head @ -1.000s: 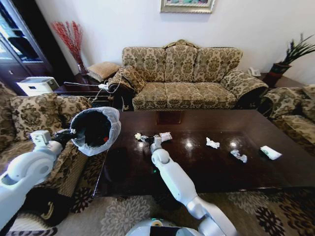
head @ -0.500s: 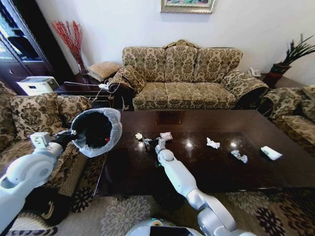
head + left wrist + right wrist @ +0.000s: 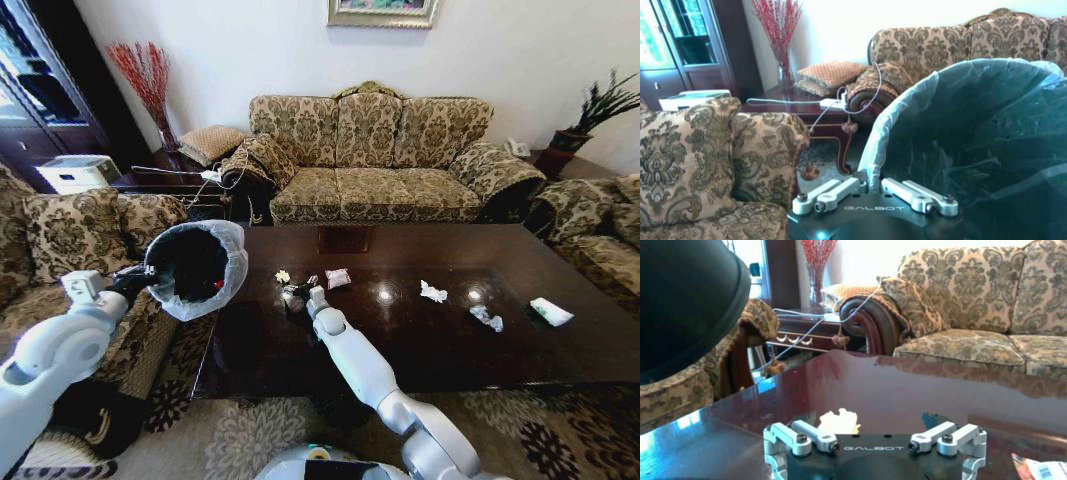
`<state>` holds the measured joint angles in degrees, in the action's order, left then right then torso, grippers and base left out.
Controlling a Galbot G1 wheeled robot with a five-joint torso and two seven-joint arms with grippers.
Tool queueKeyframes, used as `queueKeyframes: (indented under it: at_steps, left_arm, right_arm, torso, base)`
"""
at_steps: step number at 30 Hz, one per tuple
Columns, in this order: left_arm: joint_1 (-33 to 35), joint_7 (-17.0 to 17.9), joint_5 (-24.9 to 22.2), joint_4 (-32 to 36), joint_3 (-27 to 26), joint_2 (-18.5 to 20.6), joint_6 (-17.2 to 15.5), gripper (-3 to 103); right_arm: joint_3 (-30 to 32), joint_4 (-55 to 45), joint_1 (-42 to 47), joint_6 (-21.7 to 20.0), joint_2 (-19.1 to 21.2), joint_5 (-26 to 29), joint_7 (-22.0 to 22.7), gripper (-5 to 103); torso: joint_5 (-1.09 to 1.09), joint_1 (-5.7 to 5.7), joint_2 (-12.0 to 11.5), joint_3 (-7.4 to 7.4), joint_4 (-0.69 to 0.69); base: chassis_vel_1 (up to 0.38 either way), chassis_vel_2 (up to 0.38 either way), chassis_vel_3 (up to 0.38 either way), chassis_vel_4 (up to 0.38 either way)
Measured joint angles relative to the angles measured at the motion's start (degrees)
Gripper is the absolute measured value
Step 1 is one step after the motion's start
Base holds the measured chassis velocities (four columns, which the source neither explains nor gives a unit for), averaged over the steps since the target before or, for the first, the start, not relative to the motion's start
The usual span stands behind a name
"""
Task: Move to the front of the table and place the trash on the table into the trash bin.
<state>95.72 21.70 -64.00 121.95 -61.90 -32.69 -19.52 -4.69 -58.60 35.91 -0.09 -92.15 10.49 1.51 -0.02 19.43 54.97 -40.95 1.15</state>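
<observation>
— Where do we see the trash? 
— Strewn on the glossy dark brown wooden bench (image 3: 420,340): a small pale crumpled paper wad (image 3: 282,276) near the left edge, a pink-and-white packet (image 3: 337,277) beside it, a crumpled white wad (image 3: 432,292) mid-bench, a silvery scrap (image 3: 484,317), and a white rectangular packet (image 3: 550,311) toward the right edge.
— And the round black bin lined with translucent white plastic (image 3: 197,266)? 
— Tilted off the bench's left edge; our left pincer (image 3: 875,192) is clamped on its rim.
— The right pincer (image 3: 302,291)? 
— Low over the bench by the pale wad; it is fully open.
</observation>
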Motion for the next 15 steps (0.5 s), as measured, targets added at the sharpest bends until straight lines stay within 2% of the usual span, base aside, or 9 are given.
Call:
queueKeyframes:
  at_steps: [15]
  left_arm:
    - [-0.74, -0.28, 0.15, -0.35, 1.52, 0.05, 0.26, 0]
  right_arm:
    - [0.32, -0.4, 0.6, 0.77, 0.01, 0.19, 0.61, 100]
  torso:
    - [0.03, 0.0, 0.0, 0.0, 0.0]
  base:
    - [0.0, 0.0, 0.0, 0.0]
